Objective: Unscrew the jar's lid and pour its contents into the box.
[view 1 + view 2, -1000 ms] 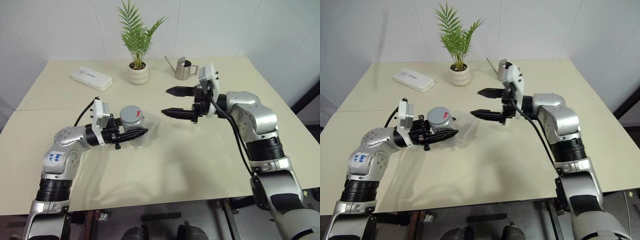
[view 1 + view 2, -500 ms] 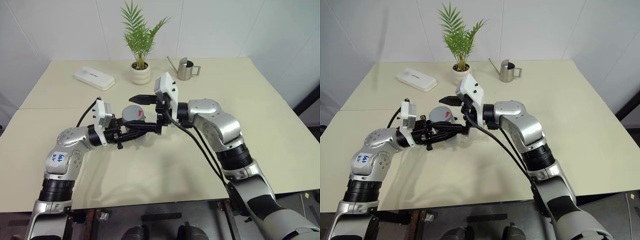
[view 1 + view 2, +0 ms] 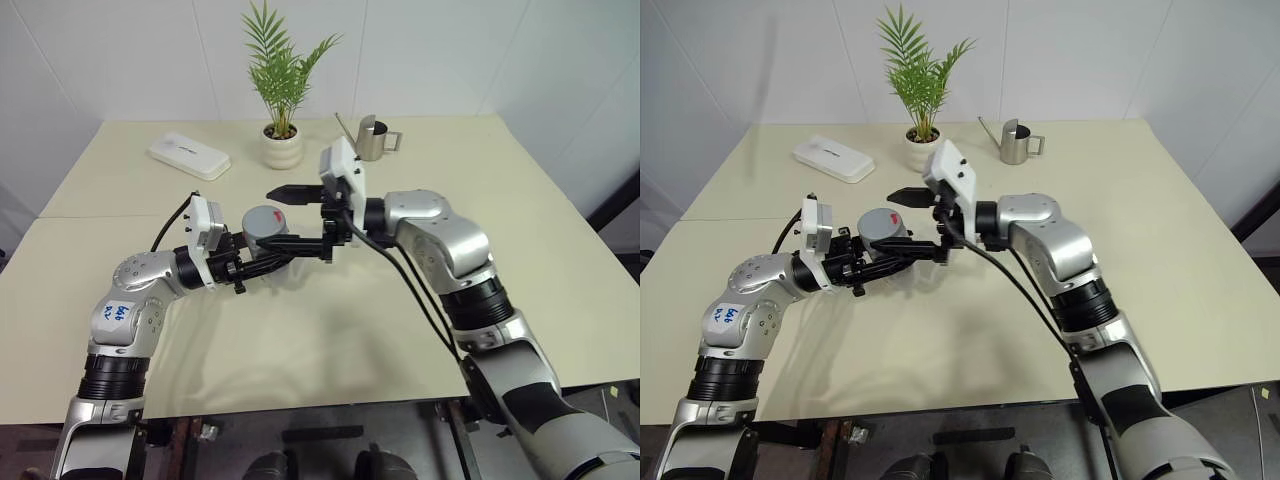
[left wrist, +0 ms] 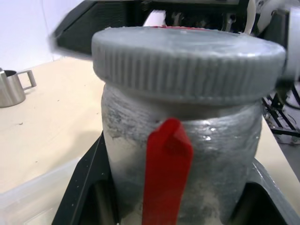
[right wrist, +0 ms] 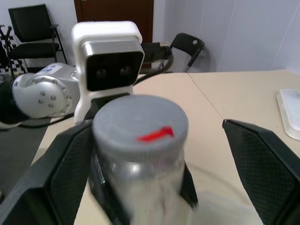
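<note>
The jar (image 3: 264, 236), a silvery cylinder with a red stripe (image 4: 167, 173) down its side, is held upright above the table, and my left gripper (image 3: 272, 247) is shut on its body. The grey lid (image 3: 265, 219) with a red mark sits on top of it. My right gripper (image 3: 287, 218) is open and level with the lid, one finger (image 5: 65, 168) close beside it and the other finger (image 5: 262, 159) well off it. The clear box (image 4: 37, 187) lies on the table just under the jar. I cannot see the contents.
At the back of the cream table (image 3: 480, 200) stand a potted plant (image 3: 281, 148) and a steel watering can (image 3: 370, 138). A flat white case (image 3: 188, 156) lies at the back left. The table's front edge runs close below my arms.
My right gripper has swung in from the right to the jar, and its open fingers now stand on either side of the lid. My left gripper has kept the jar still.
</note>
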You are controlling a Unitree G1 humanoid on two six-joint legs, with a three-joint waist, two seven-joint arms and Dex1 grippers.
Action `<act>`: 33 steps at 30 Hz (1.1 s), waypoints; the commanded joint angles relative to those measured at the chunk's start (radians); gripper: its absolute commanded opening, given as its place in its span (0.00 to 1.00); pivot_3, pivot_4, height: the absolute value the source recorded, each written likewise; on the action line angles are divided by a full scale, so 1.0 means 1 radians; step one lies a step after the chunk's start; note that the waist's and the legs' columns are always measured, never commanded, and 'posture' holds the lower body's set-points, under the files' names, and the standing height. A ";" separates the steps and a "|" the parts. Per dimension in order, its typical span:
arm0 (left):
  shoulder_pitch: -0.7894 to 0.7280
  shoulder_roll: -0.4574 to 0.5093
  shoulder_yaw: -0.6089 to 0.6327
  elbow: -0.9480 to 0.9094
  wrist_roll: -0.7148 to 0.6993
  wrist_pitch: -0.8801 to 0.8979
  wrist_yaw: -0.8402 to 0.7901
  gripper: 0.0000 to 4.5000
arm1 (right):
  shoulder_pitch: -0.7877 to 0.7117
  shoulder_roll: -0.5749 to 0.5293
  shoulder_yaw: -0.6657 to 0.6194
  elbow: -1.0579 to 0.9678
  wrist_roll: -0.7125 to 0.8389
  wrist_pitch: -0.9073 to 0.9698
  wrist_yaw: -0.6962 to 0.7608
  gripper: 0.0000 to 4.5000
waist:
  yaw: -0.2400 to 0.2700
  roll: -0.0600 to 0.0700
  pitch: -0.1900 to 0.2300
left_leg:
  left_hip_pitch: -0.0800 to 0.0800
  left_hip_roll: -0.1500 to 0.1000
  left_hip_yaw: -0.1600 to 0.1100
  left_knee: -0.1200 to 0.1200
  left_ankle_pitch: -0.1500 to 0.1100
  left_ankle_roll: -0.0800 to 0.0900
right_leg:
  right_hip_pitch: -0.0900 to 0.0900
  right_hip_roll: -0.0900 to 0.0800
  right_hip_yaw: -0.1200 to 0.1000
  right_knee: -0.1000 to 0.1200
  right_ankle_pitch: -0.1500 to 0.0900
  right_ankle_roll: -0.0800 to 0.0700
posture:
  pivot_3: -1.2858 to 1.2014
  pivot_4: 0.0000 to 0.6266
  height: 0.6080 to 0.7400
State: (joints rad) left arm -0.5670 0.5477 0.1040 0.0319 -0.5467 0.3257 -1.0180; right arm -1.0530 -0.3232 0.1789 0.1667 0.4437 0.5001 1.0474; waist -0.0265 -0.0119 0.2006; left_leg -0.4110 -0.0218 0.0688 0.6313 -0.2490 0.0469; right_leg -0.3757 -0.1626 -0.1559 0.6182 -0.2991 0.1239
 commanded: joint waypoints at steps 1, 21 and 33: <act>0.006 0.003 0.002 -0.049 -0.016 -0.033 -0.044 0.43 | 0.011 -0.101 -0.150 0.020 0.015 0.007 -0.039 1.00 | 0.007 0.000 0.000 | 0.000 0.000 0.000 0.000 0.000 0.000 | 0.000 0.000 0.000 0.000 0.000 0.000 | 0.52 0.24 1.00; -0.009 -0.002 -0.008 -0.016 0.006 -0.039 -0.058 0.43 | 0.064 0.065 -0.040 -0.238 0.073 0.142 -0.111 1.00 | 0.002 0.000 0.000 | 0.000 0.000 0.001 0.000 0.000 0.001 | 0.001 0.000 0.000 -0.002 0.000 0.000 | 0.52 0.24 1.00; -0.002 -0.007 -0.010 -0.028 0.003 -0.034 -0.050 0.43 | -0.002 0.147 0.012 -0.122 -0.021 0.086 -0.168 1.00 | 0.000 0.000 0.000 | 0.000 0.000 0.000 0.000 0.000 0.000 | 0.000 0.000 0.000 0.000 0.000 0.000 | 0.52 0.24 1.00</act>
State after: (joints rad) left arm -0.5638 0.5429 0.0889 0.0403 -0.5401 0.3050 -1.0706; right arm -1.0307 -0.1817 0.2100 0.0566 0.4189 0.6099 0.8781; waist -0.0269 -0.0118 0.2007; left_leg -0.4108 -0.0221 0.0690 0.6313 -0.2490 0.0473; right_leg -0.3756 -0.1628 -0.1556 0.6185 -0.2991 0.1239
